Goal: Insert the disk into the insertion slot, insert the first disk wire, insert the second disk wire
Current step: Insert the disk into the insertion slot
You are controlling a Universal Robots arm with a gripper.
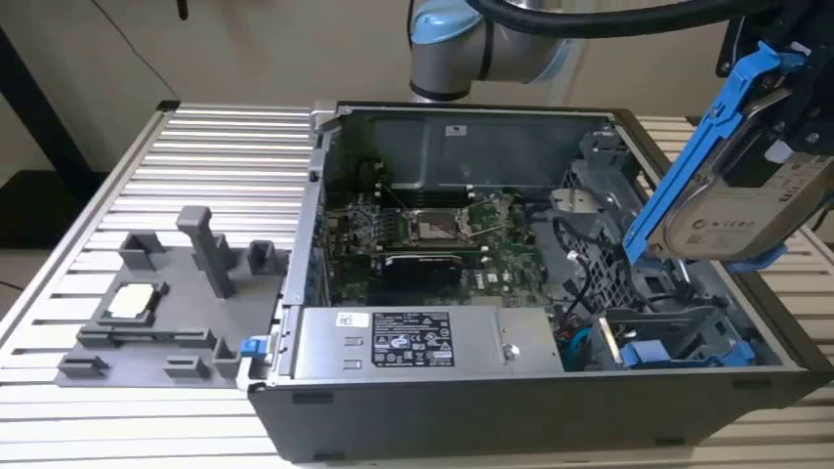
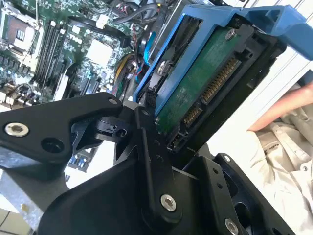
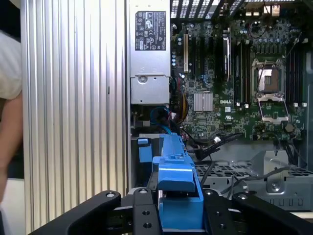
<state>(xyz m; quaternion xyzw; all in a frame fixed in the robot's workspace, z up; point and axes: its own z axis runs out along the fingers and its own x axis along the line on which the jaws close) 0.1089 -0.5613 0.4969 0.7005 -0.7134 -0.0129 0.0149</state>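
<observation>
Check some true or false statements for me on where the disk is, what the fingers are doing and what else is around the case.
1. The disk sits in the insertion slot. False: it hangs tilted above the slot, clear of it.
2. The gripper has its fingers shut on the disk's blue carrier. True.
3. The power-supply box lies out on the table. False: it sits inside the computer case, along its near wall in the exterior view.
4. A person's arm shows in the second wrist view, beyond the disk. True.
</observation>
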